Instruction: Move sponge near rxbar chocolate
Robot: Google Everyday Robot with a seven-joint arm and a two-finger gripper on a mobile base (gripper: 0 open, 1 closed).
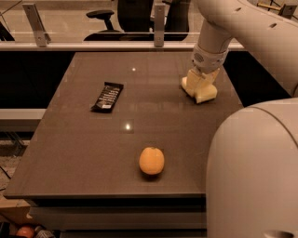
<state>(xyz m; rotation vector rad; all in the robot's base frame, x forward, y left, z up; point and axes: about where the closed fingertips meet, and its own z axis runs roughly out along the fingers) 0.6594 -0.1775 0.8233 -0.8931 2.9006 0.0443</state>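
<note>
The pale yellow sponge [207, 93] lies on the dark table [84, 153] at its right side. My gripper [198, 87] comes down from the white arm and is right on the sponge, shut on it, with the sponge still resting on the table top. The rxbar chocolate [108, 96], a flat black bar with white lettering, lies at the left middle of the table, well apart from the sponge.
A round orange fruit [152, 161] sits near the table's front edge, in the middle. My robot's large white body [253, 172] fills the lower right. A rail and office chairs [135, 14] stand behind the table's far edge.
</note>
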